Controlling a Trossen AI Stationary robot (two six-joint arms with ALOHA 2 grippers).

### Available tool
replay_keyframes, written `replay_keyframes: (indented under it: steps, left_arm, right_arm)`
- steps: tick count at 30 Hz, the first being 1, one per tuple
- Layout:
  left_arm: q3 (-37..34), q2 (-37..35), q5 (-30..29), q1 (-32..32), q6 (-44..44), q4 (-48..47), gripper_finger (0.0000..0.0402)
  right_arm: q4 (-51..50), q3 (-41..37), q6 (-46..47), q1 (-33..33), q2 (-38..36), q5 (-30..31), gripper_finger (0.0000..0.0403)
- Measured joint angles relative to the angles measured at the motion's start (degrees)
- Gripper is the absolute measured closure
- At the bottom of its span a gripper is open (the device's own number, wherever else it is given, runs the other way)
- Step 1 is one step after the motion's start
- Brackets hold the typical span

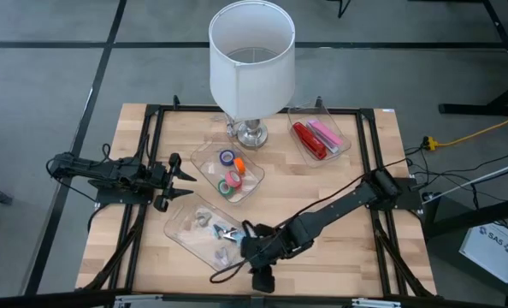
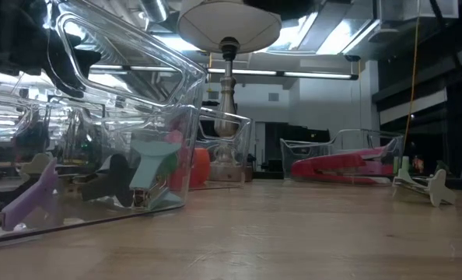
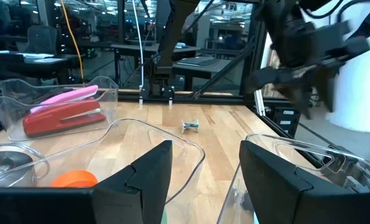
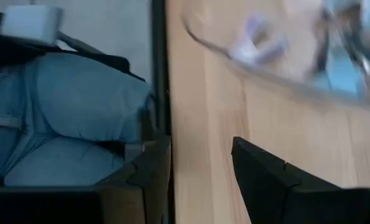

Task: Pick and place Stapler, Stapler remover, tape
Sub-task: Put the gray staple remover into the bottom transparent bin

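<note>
Tape sits sorted in its tray (image 1: 252,184), and we see both end effectors, right (image 1: 252,242) and left (image 1: 183,186), open and empty.

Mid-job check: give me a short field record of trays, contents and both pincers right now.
centre tray: tape rolls inside
back-right tray: red stapler, pink stapler
front tray: small staple removers
loose item: a small piece on bare wood
left pincer: open, empty, beside the centre tray
right pincer: open, empty, at the front tray's edge
lamp: behind the centre tray
</note>
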Motion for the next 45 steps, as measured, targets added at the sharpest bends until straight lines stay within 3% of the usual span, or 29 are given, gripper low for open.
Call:
replay_keyframes:
  steps: [9, 23, 45]
  left_arm:
    - [0.0, 0.0, 0.0, 0.0, 0.0, 0.0, 0.0217]
    - [0.0, 0.0, 0.0, 0.0, 0.0, 0.0, 0.0217]
    - [0.0, 0.0, 0.0, 0.0, 0.0, 0.0, 0.0217]
  right_arm:
    - [-18.3, 0.0, 16.1, 0.5, -2.8, 0.6, 0.0230]
    - [-41.6, 0.0, 23.0, 0.5, -5.9, 5.8, 0.0230]
    - [-50.7, 0.0, 24.0, -0.1, -6.0, 9.2, 0.0230]
